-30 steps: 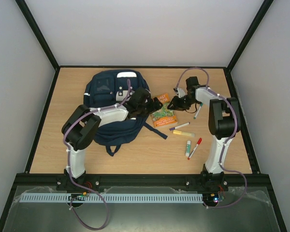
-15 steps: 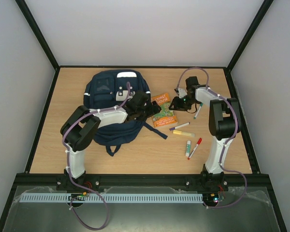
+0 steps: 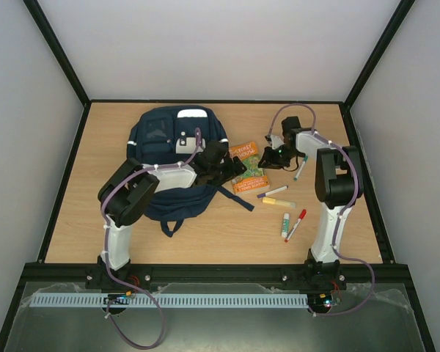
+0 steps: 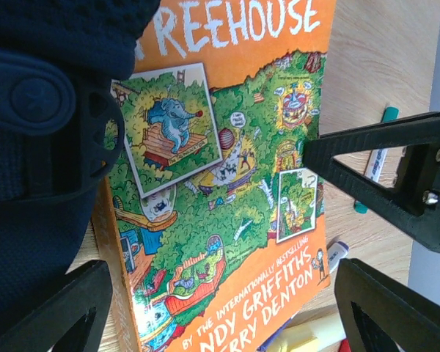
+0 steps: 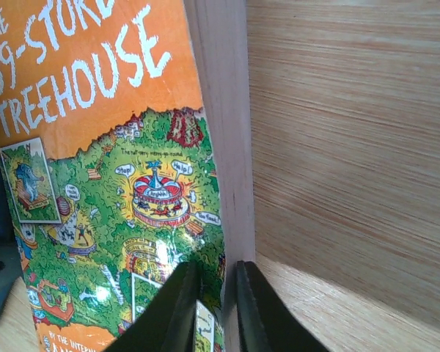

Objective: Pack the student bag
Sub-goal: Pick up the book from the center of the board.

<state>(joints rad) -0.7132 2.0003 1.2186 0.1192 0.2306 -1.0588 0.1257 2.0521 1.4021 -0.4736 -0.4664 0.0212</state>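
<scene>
Left gripper (image 4: 220,308) pulled back toward student bag (image 3: 161,136), jaws wide above book (image 3: 247,167). Bag lies near table's (image 3: 205,227) far edge, left side. Right gripper (image 5: 213,308) pinches book's page edge, jaws narrow. Lift edge slowly; keep grip square.

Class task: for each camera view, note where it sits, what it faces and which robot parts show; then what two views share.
Top external: above and behind the bases, looking down on the table; both arms show.
Left wrist: on the left arm, facing the book beside the student bag; open left gripper frames it.
Right wrist: on the right arm, facing the book's page edge; right gripper closed on it.
Shared: both wrist views show the book's cover.
</scene>
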